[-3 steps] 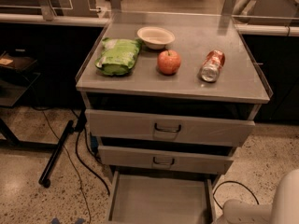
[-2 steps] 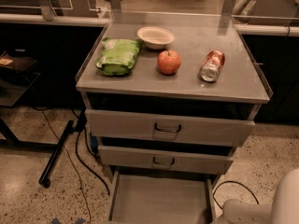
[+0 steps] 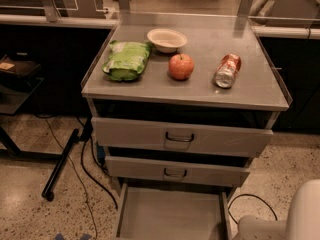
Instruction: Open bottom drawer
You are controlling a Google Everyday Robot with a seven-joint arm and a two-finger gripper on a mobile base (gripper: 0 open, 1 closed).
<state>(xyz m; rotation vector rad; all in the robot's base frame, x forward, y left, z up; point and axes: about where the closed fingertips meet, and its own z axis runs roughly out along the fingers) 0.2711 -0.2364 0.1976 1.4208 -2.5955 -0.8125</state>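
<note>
The bottom drawer (image 3: 170, 215) of the grey metal cabinet stands pulled out toward me, and its plain grey tray interior shows. Its front and handle are cut off by the lower edge of the view. Above it, the middle drawer (image 3: 145, 170) and the top drawer (image 3: 135, 134) each sit slightly out, with dark loop handles. My gripper is out of view. Only a white, rounded part of my arm (image 3: 295, 219) shows at the bottom right, beside the open drawer.
On the cabinet top (image 3: 250, 91) lie a green bag (image 3: 126, 60), a white bowl (image 3: 167, 38), a red apple (image 3: 181, 66) and a can on its side (image 3: 227, 70). A black pole (image 3: 60, 165) and cables (image 3: 92, 176) lie on the floor at left. Dark benches stand behind.
</note>
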